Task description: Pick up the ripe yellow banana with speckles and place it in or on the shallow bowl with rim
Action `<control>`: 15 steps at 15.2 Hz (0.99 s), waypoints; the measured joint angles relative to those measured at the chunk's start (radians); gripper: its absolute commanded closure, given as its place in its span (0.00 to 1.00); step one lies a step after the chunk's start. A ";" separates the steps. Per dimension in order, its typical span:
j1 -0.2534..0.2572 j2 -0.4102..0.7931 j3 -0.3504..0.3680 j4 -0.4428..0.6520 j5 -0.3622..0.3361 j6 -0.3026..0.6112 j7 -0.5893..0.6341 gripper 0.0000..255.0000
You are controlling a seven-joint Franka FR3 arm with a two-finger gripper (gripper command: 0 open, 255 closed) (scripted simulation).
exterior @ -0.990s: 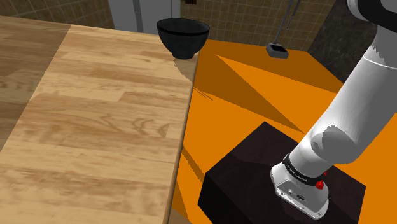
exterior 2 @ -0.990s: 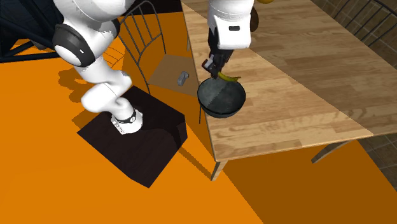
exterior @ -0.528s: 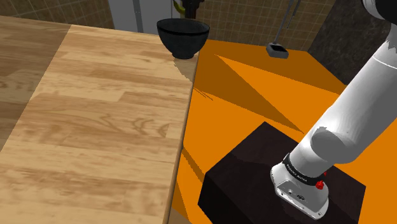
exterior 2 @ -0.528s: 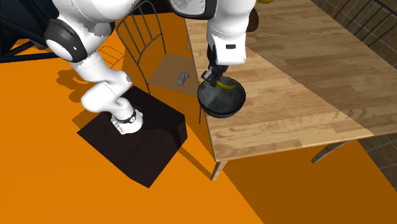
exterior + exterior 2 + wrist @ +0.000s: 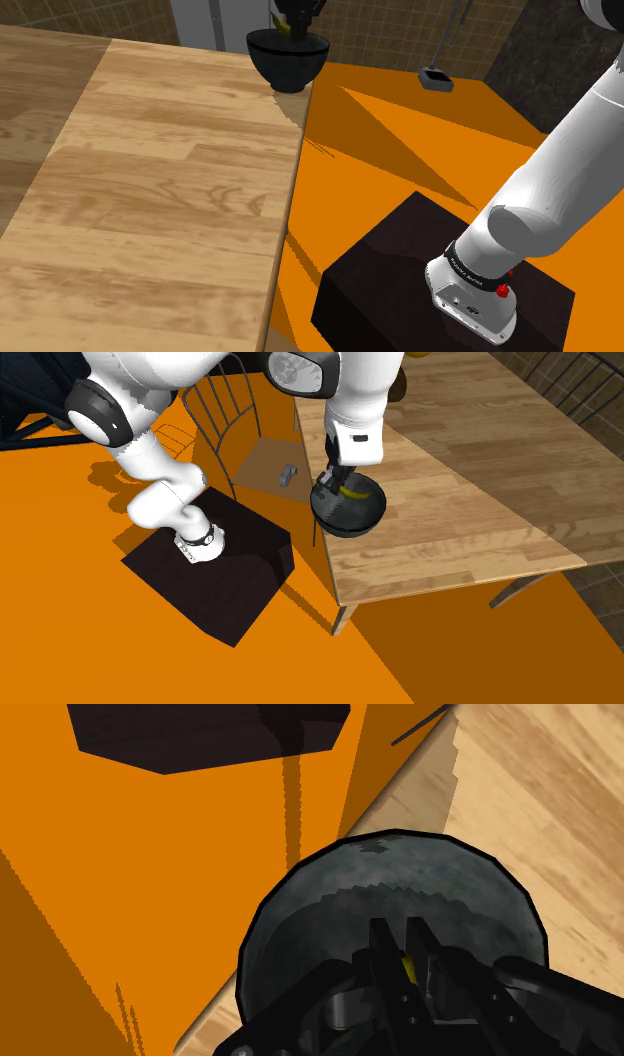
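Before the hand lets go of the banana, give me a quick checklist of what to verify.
1. Grip: hand shut on the banana: ok.
2. Hand over the inside of the dark bowl, not over its rim: ok.
3. Banana resting on the bowl's bottom: cannot tell.
4. Bowl upright on the table: ok.
5. Bowl well in from the table's edge: not ok, it stands right by the edge.
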 measured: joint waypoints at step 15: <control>0.008 0.094 0.006 0.243 -0.022 -0.151 0.023 0.00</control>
